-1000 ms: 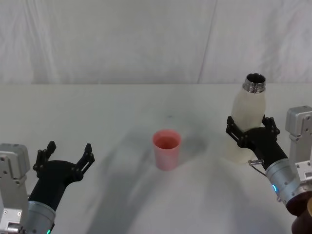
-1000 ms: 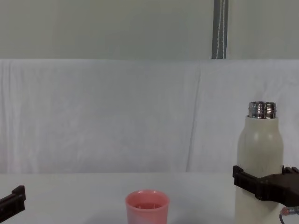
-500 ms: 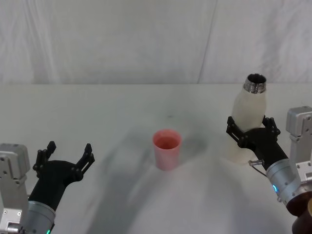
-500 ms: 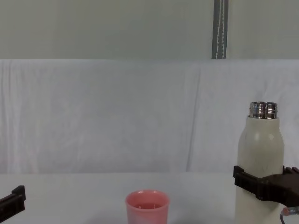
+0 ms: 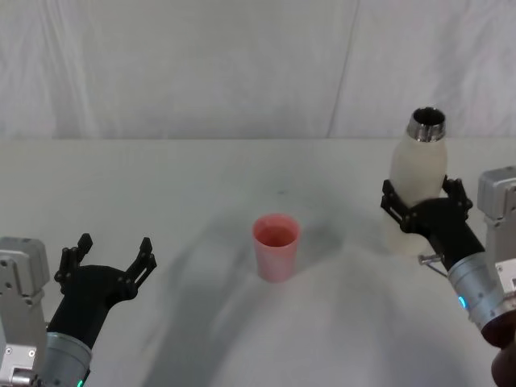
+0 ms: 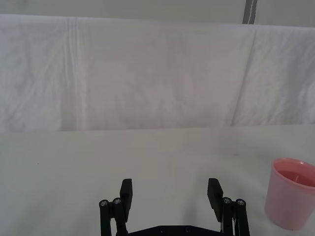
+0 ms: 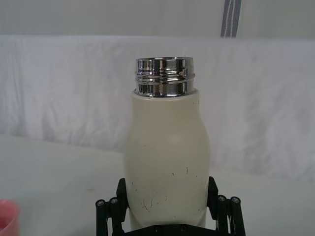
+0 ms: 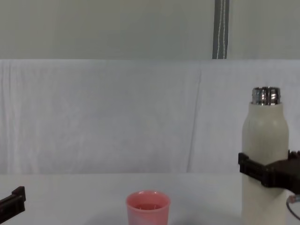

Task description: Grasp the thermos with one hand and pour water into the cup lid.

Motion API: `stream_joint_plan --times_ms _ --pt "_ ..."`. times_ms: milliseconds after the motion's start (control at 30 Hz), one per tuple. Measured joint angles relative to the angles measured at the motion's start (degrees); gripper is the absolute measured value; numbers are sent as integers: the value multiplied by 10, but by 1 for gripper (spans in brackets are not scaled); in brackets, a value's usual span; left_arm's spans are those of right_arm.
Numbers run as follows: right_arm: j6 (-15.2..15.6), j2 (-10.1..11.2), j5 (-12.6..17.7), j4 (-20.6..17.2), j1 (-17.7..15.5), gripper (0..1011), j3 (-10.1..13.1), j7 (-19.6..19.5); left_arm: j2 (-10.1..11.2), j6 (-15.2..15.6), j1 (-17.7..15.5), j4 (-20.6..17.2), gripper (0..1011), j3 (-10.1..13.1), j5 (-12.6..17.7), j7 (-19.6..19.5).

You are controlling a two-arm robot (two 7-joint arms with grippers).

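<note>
The thermos (image 5: pixel 417 168) is a cream-white bottle with an open steel neck, held upright just above the right side of the table. My right gripper (image 5: pixel 421 201) is shut on its lower body, one finger on each side, as the right wrist view shows on the thermos (image 7: pixel 167 147). The pink cup lid (image 5: pixel 276 246) stands at the table's middle, left of the thermos (image 8: pixel 265 136), and holds a little liquid. My left gripper (image 5: pixel 113 251) hovers open at the near left, with the cup lid (image 6: pixel 291 199) off to its side.
A white cloth covers the table (image 5: pixel 201 185) and hangs as a backdrop behind it. A grey pole (image 8: pixel 221 28) rises behind the backdrop.
The right gripper has raised the thermos and carried it slightly to the right. The cup lid and the left gripper have stayed in place.
</note>
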Motion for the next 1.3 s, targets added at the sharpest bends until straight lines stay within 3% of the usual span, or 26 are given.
stream_joint_plan --times_ms 233,600,767,1100,1300 --pt "12 6 -26 -24 4 950 1 -10 0 0 0 0 1001 0 0 0" --pt "13 9 -42 -33 -1 950 1 -10 0 0 0 0 1001 0 0 0" --pt "19 20 -56 -35 10 950 -7 2 0 0 0 0 1001 0 0 0" --pt "54 61 -123 -43 58 950 -58 40 0 0 0 0 1001 0 0 0" --pt "76 85 -184 -58 77 950 -98 47 0 0 0 0 1001 0 0 0"
